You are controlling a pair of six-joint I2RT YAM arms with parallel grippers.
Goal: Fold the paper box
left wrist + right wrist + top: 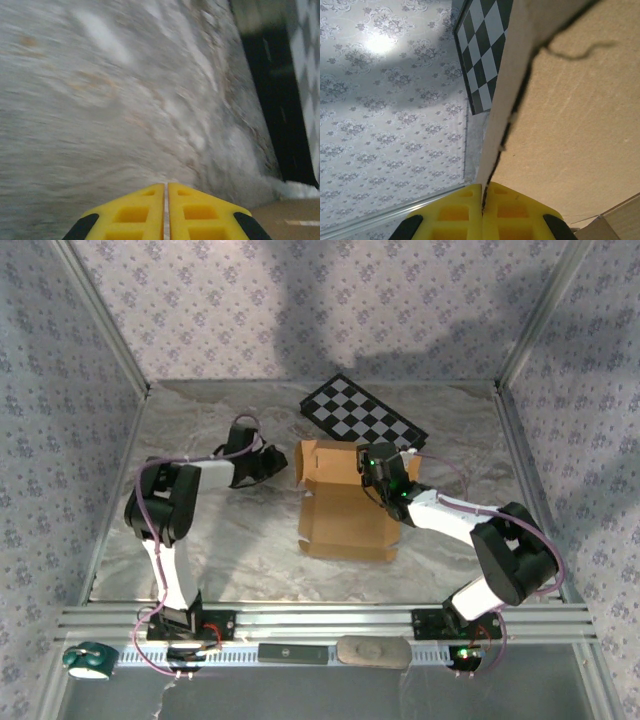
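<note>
The tan paper box (345, 510) lies partly folded in the middle of the table, with its far panel raised. My right gripper (373, 478) is at the box's far right side. In the right wrist view it (483, 192) is shut on the edge of a cardboard flap (570, 110) that stands up between the yellow fingers. My left gripper (282, 462) hovers just left of the box's far left corner. Seen from the left wrist, it (166, 192) is shut with nothing between its fingers, over blurred marble table, and a corner of the paper box (290, 220) shows at lower right.
A black-and-white checkered board (362, 412) lies behind the box, touching its far right corner. Patterned walls with metal posts (100, 315) close in the table on three sides. An aluminium rail (330, 620) runs along the near edge.
</note>
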